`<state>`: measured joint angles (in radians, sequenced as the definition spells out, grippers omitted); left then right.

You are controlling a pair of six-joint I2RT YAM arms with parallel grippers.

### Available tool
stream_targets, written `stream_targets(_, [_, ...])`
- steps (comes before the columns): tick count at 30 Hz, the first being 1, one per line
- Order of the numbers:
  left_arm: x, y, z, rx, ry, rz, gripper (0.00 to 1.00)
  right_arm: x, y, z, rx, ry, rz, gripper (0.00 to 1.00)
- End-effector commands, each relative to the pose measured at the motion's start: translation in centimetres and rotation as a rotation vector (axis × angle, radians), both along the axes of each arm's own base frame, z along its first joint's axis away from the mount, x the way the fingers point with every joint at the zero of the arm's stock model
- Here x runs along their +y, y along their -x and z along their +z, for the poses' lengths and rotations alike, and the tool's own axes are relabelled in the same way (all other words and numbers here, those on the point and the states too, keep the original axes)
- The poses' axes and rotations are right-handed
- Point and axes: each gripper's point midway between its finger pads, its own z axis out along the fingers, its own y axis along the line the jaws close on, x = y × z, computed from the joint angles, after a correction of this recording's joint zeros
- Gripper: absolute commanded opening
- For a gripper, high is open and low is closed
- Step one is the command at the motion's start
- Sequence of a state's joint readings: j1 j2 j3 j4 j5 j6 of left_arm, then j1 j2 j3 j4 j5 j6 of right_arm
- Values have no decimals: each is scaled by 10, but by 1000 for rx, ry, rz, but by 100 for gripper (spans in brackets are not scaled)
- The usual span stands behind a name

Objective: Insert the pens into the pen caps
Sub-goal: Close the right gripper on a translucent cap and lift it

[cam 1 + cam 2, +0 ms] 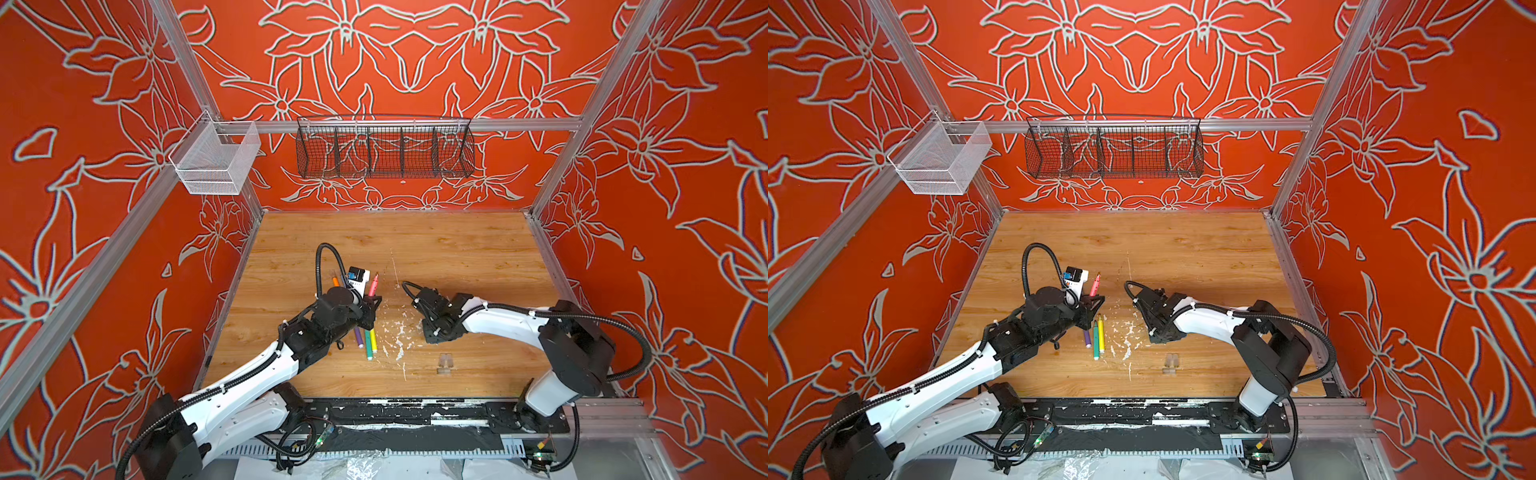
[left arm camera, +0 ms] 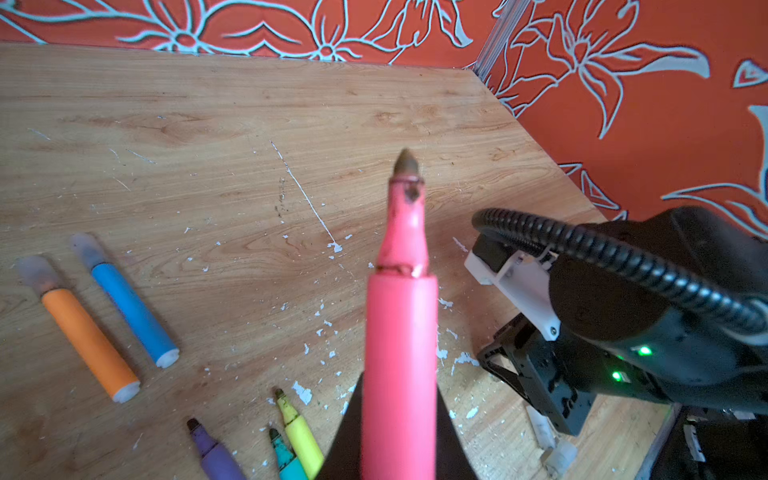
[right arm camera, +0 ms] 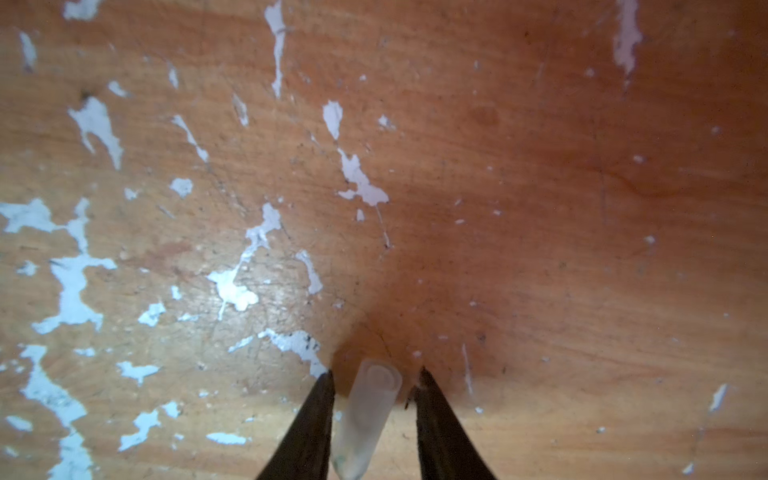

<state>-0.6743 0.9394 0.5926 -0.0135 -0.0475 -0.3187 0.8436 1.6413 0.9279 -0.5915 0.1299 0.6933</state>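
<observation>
Right gripper (image 3: 377,372): tips hidden under its own wrist in both top views. Wrist view shows the jaws narrowly spread astride a clear cap (image 3: 365,419) lying on the table (image 3: 540,208). A gap shows on one side, and the cap's near end is cut off by the frame.

Left gripper (image 2: 400,380): pressed onto the pink pen (image 2: 401,316), bare tip pointing outward.

Purple pen (image 1: 358,337), green pen (image 1: 368,347) and yellow pen (image 1: 373,340): on the table, partly under the left arm.

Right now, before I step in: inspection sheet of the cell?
Surface: wood table, scratched.
Job's things: pink pen uncapped, in left gripper; orange pen, blue pen capped; purple pen, green pen, yellow pen uncapped, side by side; one cap between right fingers; more caps nearer the front.
Clutter: white flecks.
Grippers: left shut on pink pen; right gripper open, astride cap.
Cables: black conduit on both arms; loose wires at front.
Surroundings: red floral walls; black basket, white basket on rail.
</observation>
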Motion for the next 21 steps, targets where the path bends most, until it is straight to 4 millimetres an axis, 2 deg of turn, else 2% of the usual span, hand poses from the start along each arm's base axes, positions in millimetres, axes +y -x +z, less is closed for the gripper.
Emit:
stream_targets(1, [1,0,3,-20,3,0,0,-1,2,-7,23,13,-10,31])
stream_targets(6, [1,0,2,-19,0,0,0,-4,6,-11,37,18,-14,29])
stream_targets(14, [1,0,2,-17,2,0,0,-9,13,-8,43,16,-25,29])
stream_targets(21, [1,-2,0,-11,-2,11,0,-14,23,-15,64,7,-24,30])
